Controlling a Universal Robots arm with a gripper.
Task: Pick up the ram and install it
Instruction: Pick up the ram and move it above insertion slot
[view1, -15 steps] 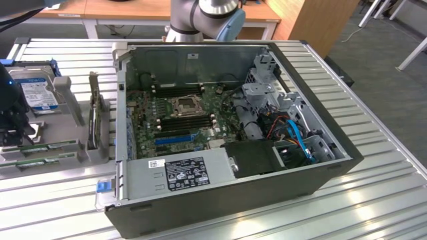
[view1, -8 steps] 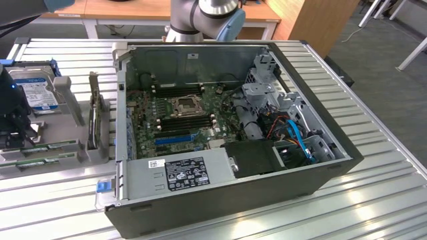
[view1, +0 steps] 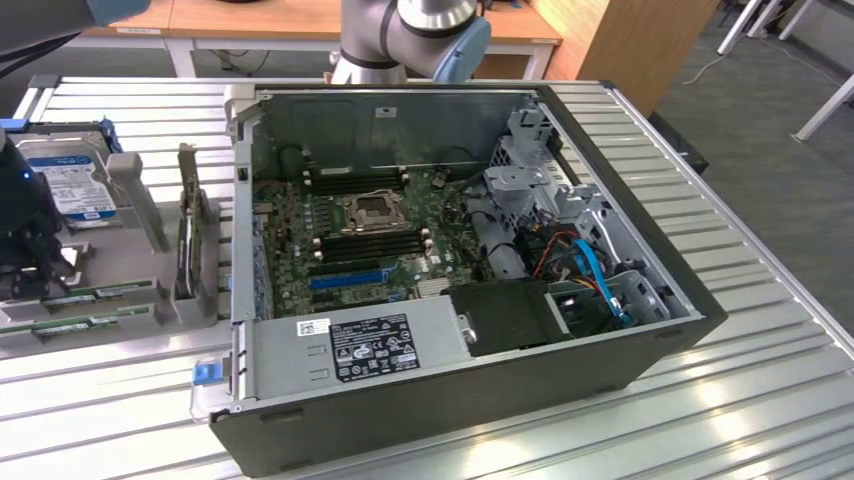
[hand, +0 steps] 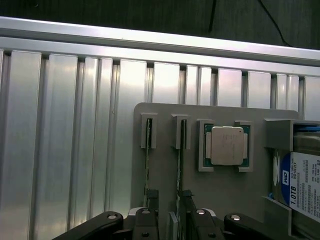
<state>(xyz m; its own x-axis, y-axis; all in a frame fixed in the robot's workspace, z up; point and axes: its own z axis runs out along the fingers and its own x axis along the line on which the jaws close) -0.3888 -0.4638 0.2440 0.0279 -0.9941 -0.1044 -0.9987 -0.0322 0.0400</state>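
Black metal gripper (hand: 170, 202) low over a flat grey plastic holder tray (hand: 165, 112). Hangs there with fingers parted, one on either side of the ram (hand: 179, 165), a long thin green circuit-board stick standing on edge in a narrow slot of the tray (gap plainly wider than the stick; contact with it not clear). Sits unlifted in that slot, not yet in the computer.

Second thin green stick (hand: 148, 165) on edge in the neighbouring slot of the tray, running up to one finger. Square silver-lidded processor chip (hand: 227, 145) in the tray's next pocket, on the ram's other side. Blue-and-white-labelled hard drive (hand: 302, 187) at the tray's end past the processor. Larger green expansion card with a metal bracket (view1: 191, 235) upright on the tray's side towards the open dark-grey metal computer case (view1: 467, 400), just beside the tray. Tray and case both on a ribbed aluminium table (hand: 60, 150).
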